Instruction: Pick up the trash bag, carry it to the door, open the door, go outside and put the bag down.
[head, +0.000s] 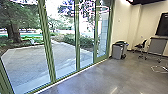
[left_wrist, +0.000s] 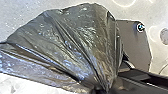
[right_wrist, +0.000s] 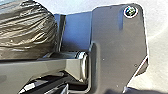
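Dark plastic of the trash bag (left_wrist: 75, 42) spreads large in the left wrist view, its folds drawn together into a gathered neck where my left gripper (left_wrist: 100, 90) is shut on it. In the right wrist view the rounded, wrinkled side of the trash bag (right_wrist: 27, 32) shows beside the robot's own plate and jointed bar. How my right gripper stands cannot be told. A green-framed glass door (head: 101, 30) is part of the glass wall in the head view, with paving (head: 32, 62) outside it.
Grey bins (head: 118, 50) stand by the wall at the end of the glass. Farther right are a dark chair (head: 141, 46) and a grey wheeled table or cabinet (head: 157, 46). Polished floor (head: 112, 75) runs along the glass wall. Trees and shrubs grow outside.
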